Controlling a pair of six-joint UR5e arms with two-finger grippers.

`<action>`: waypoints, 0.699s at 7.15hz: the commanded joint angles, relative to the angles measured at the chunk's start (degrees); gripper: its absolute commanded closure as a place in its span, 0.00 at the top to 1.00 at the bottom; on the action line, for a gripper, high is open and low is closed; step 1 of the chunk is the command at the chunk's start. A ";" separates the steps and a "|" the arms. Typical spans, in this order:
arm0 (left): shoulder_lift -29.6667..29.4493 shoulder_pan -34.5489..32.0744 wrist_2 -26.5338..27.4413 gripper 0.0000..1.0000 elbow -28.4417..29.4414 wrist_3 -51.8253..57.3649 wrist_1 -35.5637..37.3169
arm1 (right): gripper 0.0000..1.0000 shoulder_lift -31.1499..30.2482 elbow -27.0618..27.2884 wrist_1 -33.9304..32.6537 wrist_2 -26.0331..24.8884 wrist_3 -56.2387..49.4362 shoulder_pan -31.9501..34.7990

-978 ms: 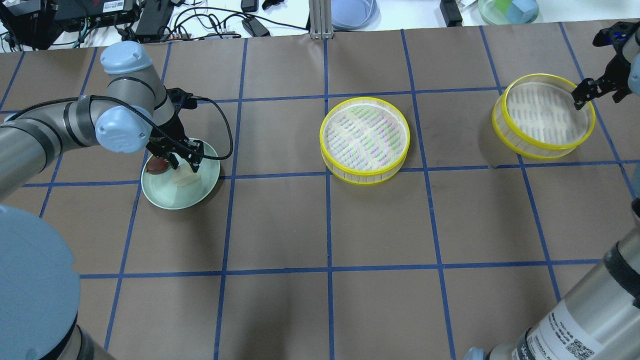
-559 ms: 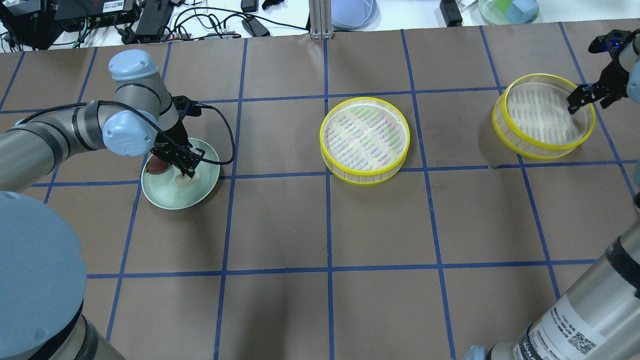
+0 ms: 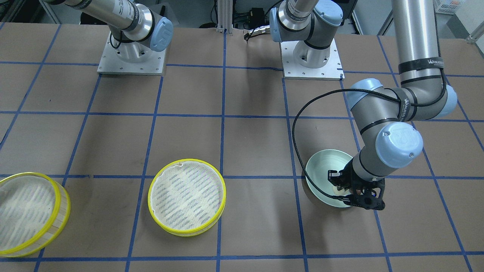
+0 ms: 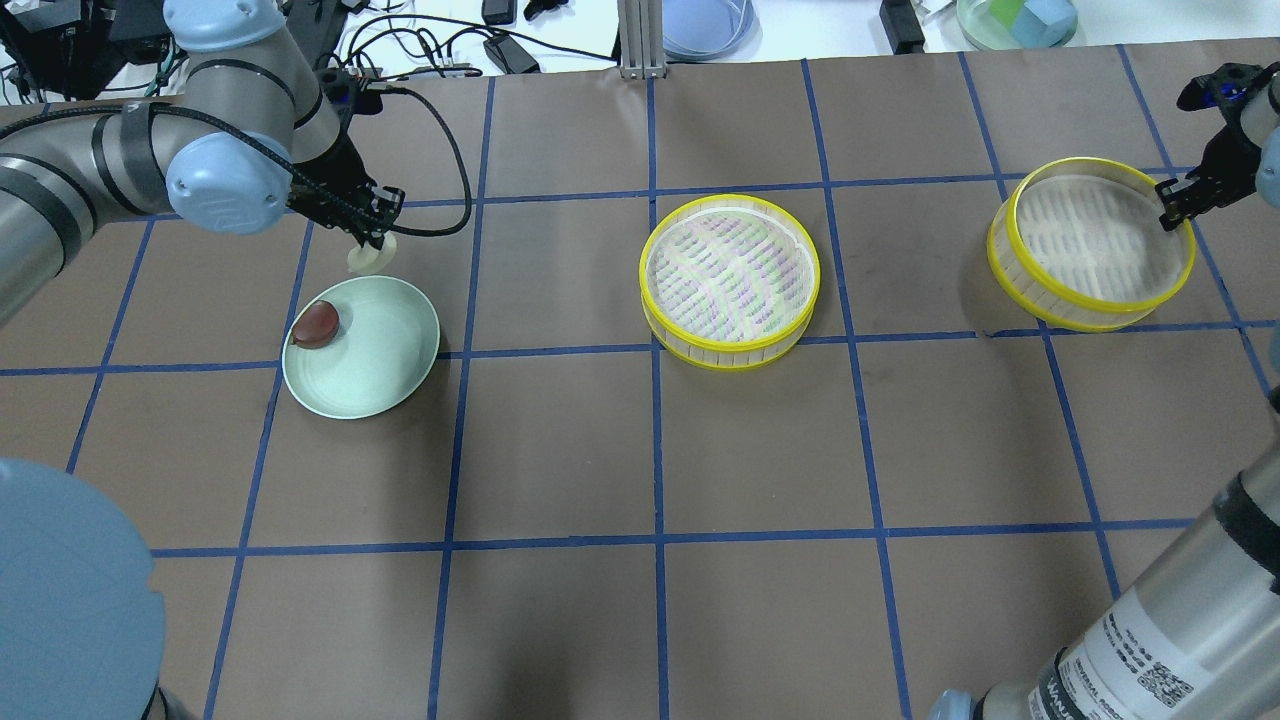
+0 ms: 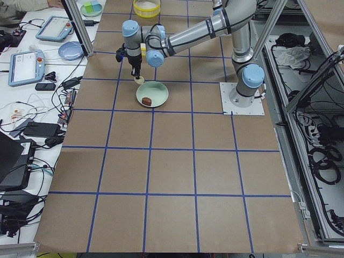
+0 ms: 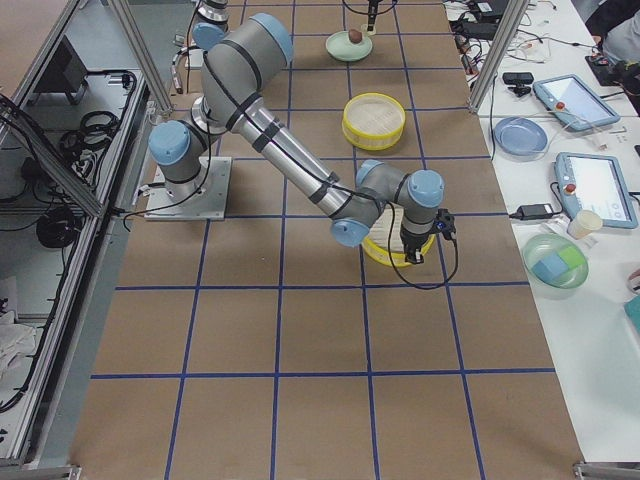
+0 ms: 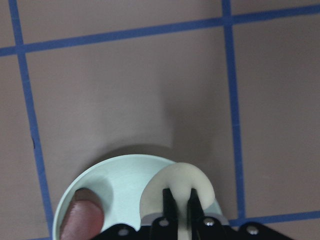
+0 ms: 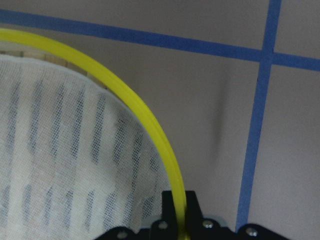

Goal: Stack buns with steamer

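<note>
My left gripper (image 4: 370, 238) is shut on the cream-white bun (image 4: 366, 258) and holds it in the air above the far edge of the pale green plate (image 4: 385, 370). In the left wrist view the white bun (image 7: 177, 180) sits between the closed fingers. The reddish-brown bun (image 4: 317, 325) lies on the plate's left side. One steamer tray (image 4: 730, 280) stands at the table's middle. My right gripper (image 4: 1172, 208) is shut on the yellow rim (image 8: 150, 125) of the second steamer tray (image 4: 1090, 245), which looks slightly tilted.
Blue tape lines grid the brown table. Cables, a blue dish (image 4: 705, 25) and a bowl with blocks (image 4: 1015, 22) lie past the far edge. The left arm's black cable (image 4: 440, 150) loops near the plate.
My left gripper has closed on the white bun and lifted it off the plate, toward the far side. My right gripper has gripped the right tray's rim; the tray shifted a little.
</note>
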 commanded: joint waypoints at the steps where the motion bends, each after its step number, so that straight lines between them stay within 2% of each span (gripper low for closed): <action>1: -0.17 -6.29 -7.22 0.00 1.27 -13.14 5.22 | 0.00 -0.61 0.01 0.03 -0.16 0.58 -0.02; 3: -1.75 -11.57 -14.88 0.00 1.18 -28.16 9.89 | 0.00 -3.58 0.01 0.81 -0.16 1.97 -0.02; 5: -4.82 -14.57 -23.05 0.00 1.09 -44.58 18.04 | 0.00 -6.05 0.19 4.76 0.02 2.51 0.16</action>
